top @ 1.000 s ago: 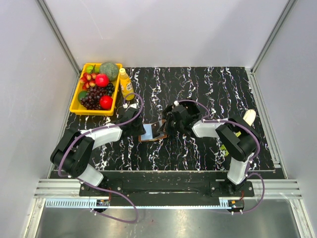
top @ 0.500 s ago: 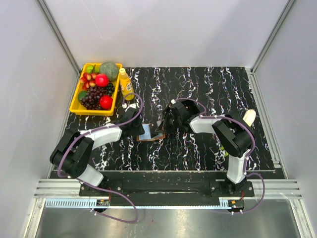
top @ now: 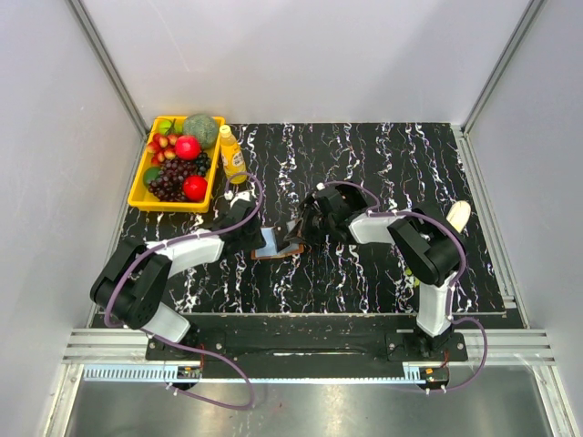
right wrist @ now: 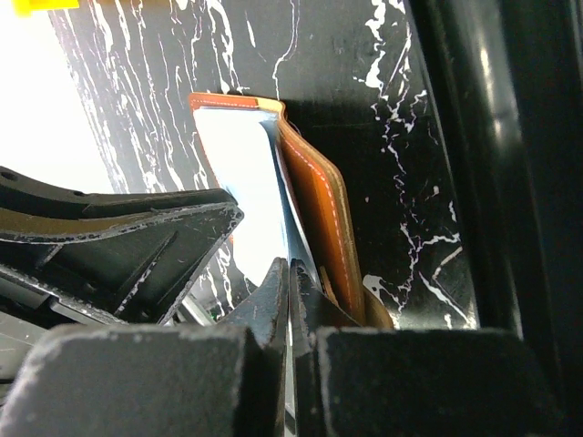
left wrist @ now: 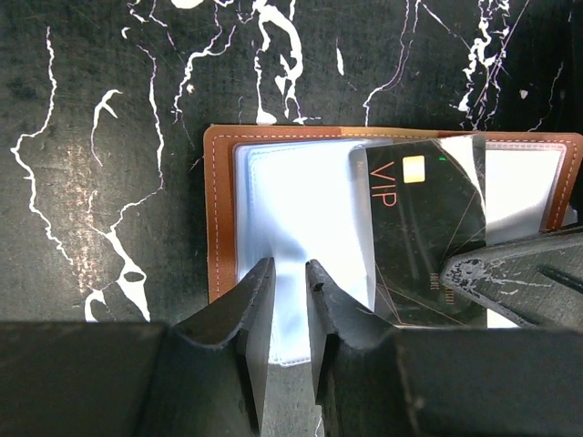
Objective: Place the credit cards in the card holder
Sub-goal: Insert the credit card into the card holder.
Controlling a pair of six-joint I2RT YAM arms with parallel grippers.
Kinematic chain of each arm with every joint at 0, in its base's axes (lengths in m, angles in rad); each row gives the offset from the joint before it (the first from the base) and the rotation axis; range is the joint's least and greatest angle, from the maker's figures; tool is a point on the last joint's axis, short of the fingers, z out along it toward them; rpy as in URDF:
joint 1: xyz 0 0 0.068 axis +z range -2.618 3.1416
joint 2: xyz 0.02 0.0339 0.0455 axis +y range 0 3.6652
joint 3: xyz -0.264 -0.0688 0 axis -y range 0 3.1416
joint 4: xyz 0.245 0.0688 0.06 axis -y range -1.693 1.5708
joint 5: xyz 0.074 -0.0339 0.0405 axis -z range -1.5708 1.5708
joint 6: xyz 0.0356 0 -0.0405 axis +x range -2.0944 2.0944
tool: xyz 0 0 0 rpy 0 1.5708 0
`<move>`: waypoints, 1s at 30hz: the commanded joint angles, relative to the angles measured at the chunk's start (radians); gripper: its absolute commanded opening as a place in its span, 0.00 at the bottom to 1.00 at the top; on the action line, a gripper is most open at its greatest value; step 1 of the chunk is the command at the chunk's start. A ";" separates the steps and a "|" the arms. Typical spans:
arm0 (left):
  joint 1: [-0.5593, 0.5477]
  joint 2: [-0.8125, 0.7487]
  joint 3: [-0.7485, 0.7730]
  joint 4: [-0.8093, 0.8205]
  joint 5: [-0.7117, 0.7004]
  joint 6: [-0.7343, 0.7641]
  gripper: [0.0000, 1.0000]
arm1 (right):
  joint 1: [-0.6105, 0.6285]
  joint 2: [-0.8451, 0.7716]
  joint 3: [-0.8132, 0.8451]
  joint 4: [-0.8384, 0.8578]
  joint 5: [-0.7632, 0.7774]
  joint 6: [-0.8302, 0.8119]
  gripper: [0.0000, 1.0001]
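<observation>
The brown card holder (top: 271, 254) lies open on the black marbled table, its clear sleeves up (left wrist: 301, 209); its stitched edge shows in the left wrist view (left wrist: 219, 209) and it shows edge-on in the right wrist view (right wrist: 323, 205). My right gripper (top: 297, 235) (right wrist: 290, 269) is shut on a black VIP credit card (left wrist: 424, 228), held slanted over the holder's right half. The card shows edge-on in the right wrist view (right wrist: 297, 250). My left gripper (top: 259, 238) (left wrist: 290, 269) has its jaws a narrow gap apart, tips over the sleeve's near edge.
A yellow basket (top: 137, 194) of fruit stands at the back left, with a small yellow bottle (top: 231, 153) beside it. A banana (top: 458, 216) lies at the right, behind the right arm. The two grippers sit close together over the holder.
My right gripper has moved slightly left with the black card, staying over the holder. My left gripper has shifted slightly and stays at the holder's left side.
</observation>
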 commanded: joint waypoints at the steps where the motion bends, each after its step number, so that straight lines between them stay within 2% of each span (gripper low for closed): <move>1: -0.017 0.054 -0.056 -0.205 -0.044 -0.015 0.25 | -0.010 0.032 -0.020 0.073 -0.043 0.060 0.00; 4: -0.018 0.039 -0.054 -0.216 -0.067 -0.030 0.25 | -0.013 0.026 -0.028 0.073 -0.054 0.055 0.00; 6: -0.018 0.019 -0.065 -0.195 -0.058 -0.030 0.29 | -0.010 0.032 -0.029 0.069 -0.059 0.052 0.00; 10: -0.018 0.019 -0.059 -0.186 -0.029 -0.029 0.27 | -0.009 0.010 -0.066 0.064 -0.028 0.058 0.00; 13: -0.020 0.016 -0.065 -0.184 -0.021 -0.032 0.29 | 0.011 0.000 -0.020 -0.078 0.035 -0.018 0.00; 15: -0.020 0.013 -0.063 -0.199 -0.026 -0.032 0.29 | 0.022 -0.020 -0.043 -0.071 0.078 -0.022 0.00; 23: -0.023 -0.006 -0.079 -0.204 -0.003 -0.032 0.28 | 0.041 0.010 0.017 -0.150 0.084 -0.057 0.00; 26: -0.032 -0.012 -0.083 -0.212 -0.011 -0.035 0.25 | 0.036 -0.048 -0.054 -0.022 0.113 0.023 0.00; 28: -0.035 -0.030 -0.092 -0.216 -0.018 -0.043 0.25 | 0.027 -0.022 0.021 -0.109 0.077 -0.012 0.00; 30: -0.038 -0.055 -0.092 -0.225 -0.014 -0.038 0.26 | 0.027 -0.008 0.018 -0.074 0.052 0.020 0.00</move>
